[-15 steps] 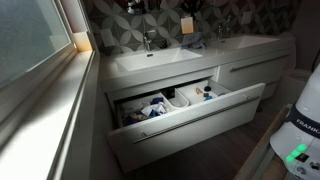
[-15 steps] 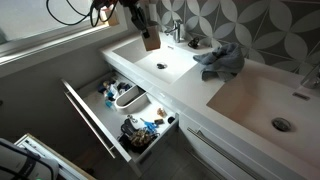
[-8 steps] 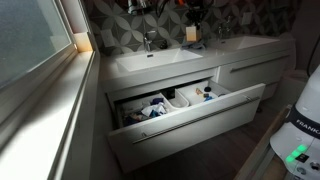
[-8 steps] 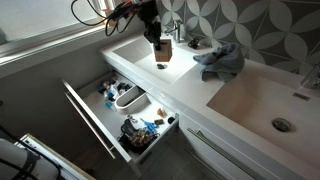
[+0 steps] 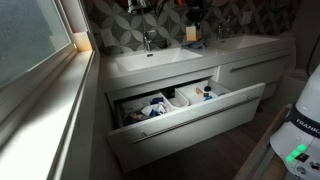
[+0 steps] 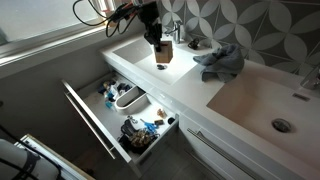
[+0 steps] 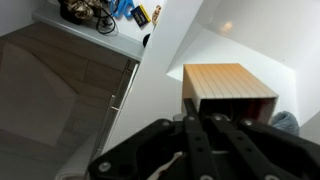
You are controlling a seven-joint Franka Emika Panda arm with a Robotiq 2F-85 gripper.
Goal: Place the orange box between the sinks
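Now the gripper [image 6: 158,40] is closed on the orange box [image 6: 163,53] and holds it by its top end, so the box hangs in the air with its long axis about upright. In this exterior view the box is over the basin of the first sink [image 6: 150,72], almost above the drain, and touches nothing below. The place for it, the strip of counter [image 6: 203,85] between this basin and the second sink [image 6: 268,108], lies at about 4 o'clock from the box, near but not under it.

A grey-blue cloth [image 6: 220,60] is crumpled on the back part of that strip, at 3 o'clock from the box, and a faucet [image 6: 178,30] stands just beside the gripper at about 2 o'clock. I judge that the coming move must go sideways toward 4 o'clock and then down, to the bare front part of the strip, so that the box lands on the counter and not on the cloth.

In the wrist view the box fills the 2 o'clock part of the picture, straight ahead of the dark fingers [image 7: 195,128], with a bit of the cloth at 4 o'clock. The open drawer [image 6: 90,118] under the counter is well apart and should not disturb the move.
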